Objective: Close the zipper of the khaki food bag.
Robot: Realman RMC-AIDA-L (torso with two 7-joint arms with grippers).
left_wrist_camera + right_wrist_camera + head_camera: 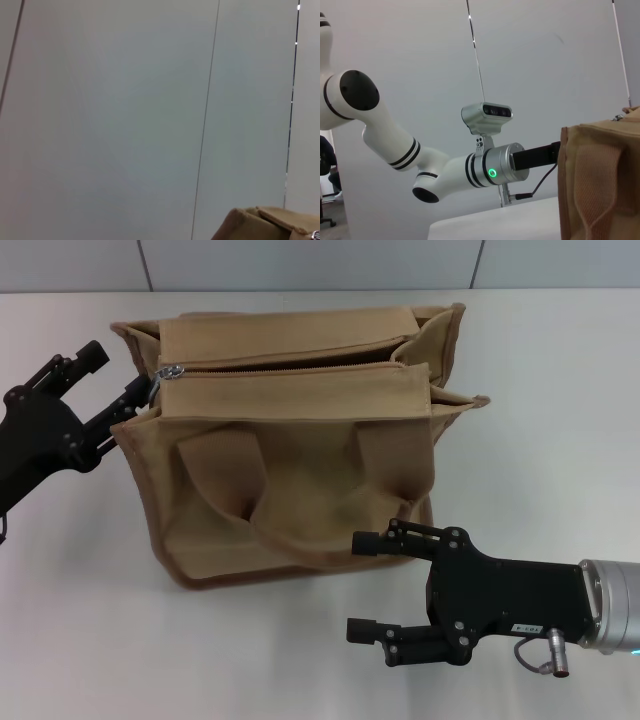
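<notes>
The khaki food bag (300, 470) stands in the middle of the white table, its handles hanging down the near side. The zipper (290, 367) runs along the top panel and gapes at its right end. Its silver pull tab (171, 371) sits at the left end. My left gripper (125, 370) is open at the bag's upper left corner, its nearer finger close beside the pull tab. My right gripper (362, 585) is open and empty, low in front of the bag's lower right corner. The left wrist view shows only a bag corner (265, 225). The right wrist view shows the bag's side (600, 180).
The white table (560, 420) spreads on all sides of the bag. A grey panelled wall (320, 262) runs behind it. My left arm (485, 170) shows beyond the bag in the right wrist view.
</notes>
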